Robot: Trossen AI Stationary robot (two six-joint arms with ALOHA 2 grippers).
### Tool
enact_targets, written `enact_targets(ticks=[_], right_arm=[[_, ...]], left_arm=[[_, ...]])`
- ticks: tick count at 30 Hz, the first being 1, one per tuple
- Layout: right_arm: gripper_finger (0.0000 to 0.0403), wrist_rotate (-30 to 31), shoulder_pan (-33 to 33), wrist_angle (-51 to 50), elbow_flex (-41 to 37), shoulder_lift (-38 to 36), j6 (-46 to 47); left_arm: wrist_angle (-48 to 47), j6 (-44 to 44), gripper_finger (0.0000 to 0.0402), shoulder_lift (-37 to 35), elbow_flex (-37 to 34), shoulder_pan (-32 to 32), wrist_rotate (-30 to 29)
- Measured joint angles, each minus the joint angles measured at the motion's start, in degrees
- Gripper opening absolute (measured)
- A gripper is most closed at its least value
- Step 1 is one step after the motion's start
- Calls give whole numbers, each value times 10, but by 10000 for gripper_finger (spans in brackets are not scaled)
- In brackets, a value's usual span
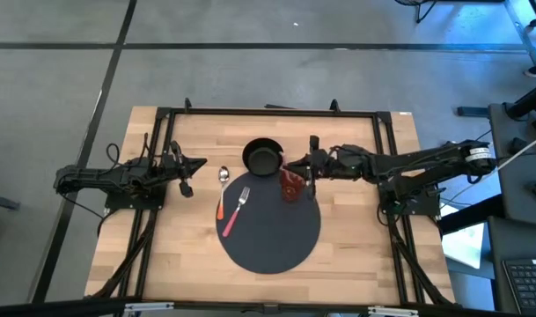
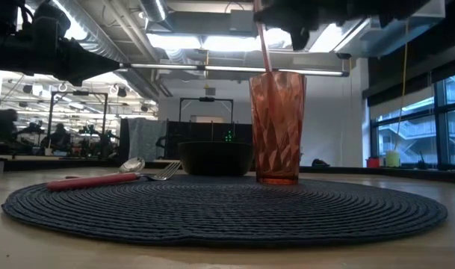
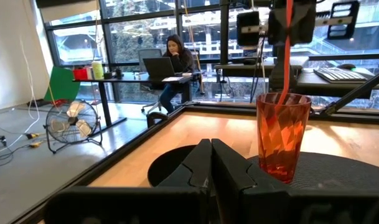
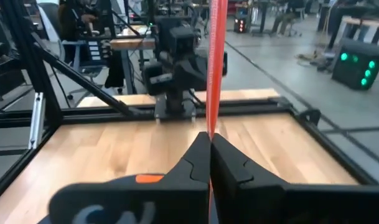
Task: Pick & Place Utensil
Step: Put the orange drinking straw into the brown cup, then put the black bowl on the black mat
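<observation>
A red translucent cup (image 2: pixel 277 127) stands upright on the dark round mat (image 1: pixel 272 238), right of a black bowl (image 1: pixel 262 157). My right gripper (image 1: pixel 308 167) is above the cup, shut on a red-handled utensil (image 2: pixel 263 37) whose lower part reaches down into the cup (image 3: pixel 281 134). A fork with a red handle (image 1: pixel 234 210) lies flat on the mat's left part, and a spoon (image 1: pixel 223 176) lies across the mat's edge beside it. My left gripper (image 1: pixel 187 172) is shut and waits over the table's left side, left of the spoon. My right gripper pinches the utensil's red handle (image 4: pixel 215 74) between its two fingers (image 4: pixel 195 155), well above the cup's rim. The fingers come level from the table's right, lying across the handle. The utensil hangs nearly upright, its lower end inside the cup (image 3: pixel 280 99); whether it touches the bottom cannot be told.
Black frame rails (image 1: pixel 268 112) run along the table's edges. Bare wood lies near the front edge and on both sides of the mat. A person (image 3: pixel 175 53) sits at a desk in the room beyond the table.
</observation>
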Motion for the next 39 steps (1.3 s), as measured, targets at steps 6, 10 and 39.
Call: enact_targets(ticks=[6, 10, 39], right_arm=[[0, -2, -6, 13, -37, 0, 47], [0, -2, -6, 44, -60, 0, 60], [212, 0, -7, 9, -49, -25, 123]], left_arm=[[0, 0, 4, 0, 0, 0, 0], [0, 0, 4, 0, 0, 0, 0], [0, -5, 4, 0, 0, 0, 2]])
